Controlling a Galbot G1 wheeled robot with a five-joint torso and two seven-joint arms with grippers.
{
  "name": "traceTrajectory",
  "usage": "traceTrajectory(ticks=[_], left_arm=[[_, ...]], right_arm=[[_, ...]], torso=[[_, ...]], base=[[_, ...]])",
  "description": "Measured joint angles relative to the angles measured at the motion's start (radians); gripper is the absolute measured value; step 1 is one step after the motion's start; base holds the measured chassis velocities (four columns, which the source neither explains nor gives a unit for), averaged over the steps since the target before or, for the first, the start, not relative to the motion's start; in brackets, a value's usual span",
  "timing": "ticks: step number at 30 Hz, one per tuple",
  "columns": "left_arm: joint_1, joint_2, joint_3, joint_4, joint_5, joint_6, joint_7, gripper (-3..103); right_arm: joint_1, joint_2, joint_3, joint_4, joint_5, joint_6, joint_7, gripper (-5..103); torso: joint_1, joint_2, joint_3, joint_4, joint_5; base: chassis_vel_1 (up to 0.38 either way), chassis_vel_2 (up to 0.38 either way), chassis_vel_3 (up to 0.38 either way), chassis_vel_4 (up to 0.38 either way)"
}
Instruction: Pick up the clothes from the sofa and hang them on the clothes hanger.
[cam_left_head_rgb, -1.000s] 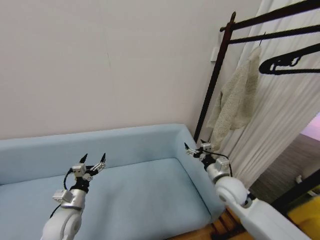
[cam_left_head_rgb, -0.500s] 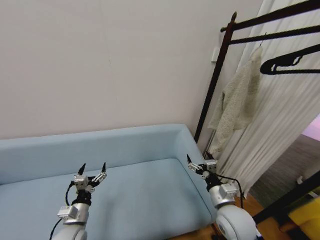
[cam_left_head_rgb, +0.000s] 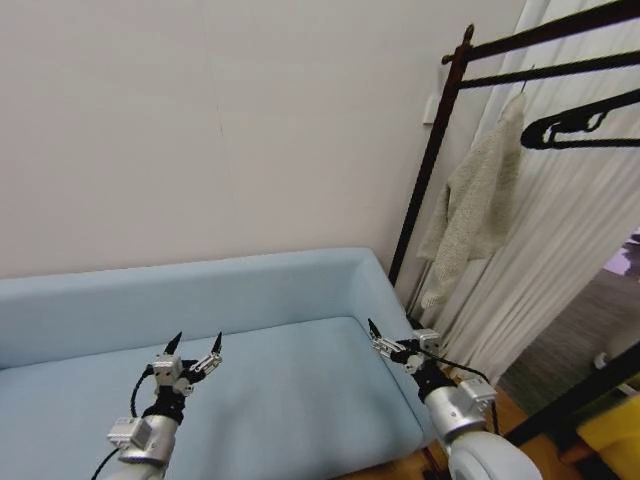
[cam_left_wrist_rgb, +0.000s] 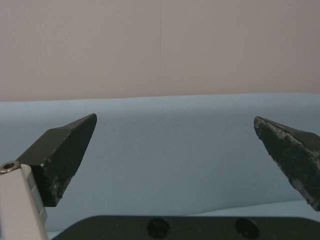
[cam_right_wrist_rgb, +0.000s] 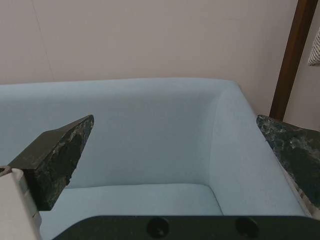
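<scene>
Noted cream knitted garment (cam_left_head_rgb: 468, 215) already hanging from dark-framed clothes rack (cam_left_head_rgb: 430, 150), near black hanger (cam_left_head_rgb: 580, 128). Saw bare seat on pale blue fabric sofa (cam_left_head_rgb: 290, 290). Logged left pincer (cam_left_head_rgb: 197, 346) and right pincer (cam_left_head_rgb: 392, 338) low over seat, both spread wide, empty. Judged hanging essentially done.

Left gripper (cam_left_head_rgb: 197, 346), right gripper (cam_left_head_rgb: 389, 338): fingers (cam_left_wrist_rgb: 65, 150) spread.

cream knit garment (cam_left_head_rgb: 475, 210): hanging on dark rack (cam_left_head_rgb: 431, 150) | sofa (cam_left_head_rgb: 300, 390): light blue
</scene>
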Motion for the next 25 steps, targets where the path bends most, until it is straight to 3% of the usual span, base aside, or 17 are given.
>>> traceTrajectory(ticks=[6, 25], left_arm=[[-0.001, 0.014, 0.0, 0.004, 0.03, -0.031, -0.021, 100], [-0.004, 0.019, 0.003, 0.004, 0.037, -0.03, -0.031, 100]], right_arm=[[0.003, -0.019, -0.013, -0.004, 0.03, 0.001, 0.022, 100], [0.005, -0.025, -0.016, -0.007, 0.03, 0.006, 0.027, 100]], torso=[[0.0, 0.0, 0.0, 0.0, 0.0], [0.0, 0.0, 0.0, -0.0001, 0.0]], base=[[0.0, 0.0, 0.0, 0.0], [0.0, 0.0, 0.0, 0.0]])
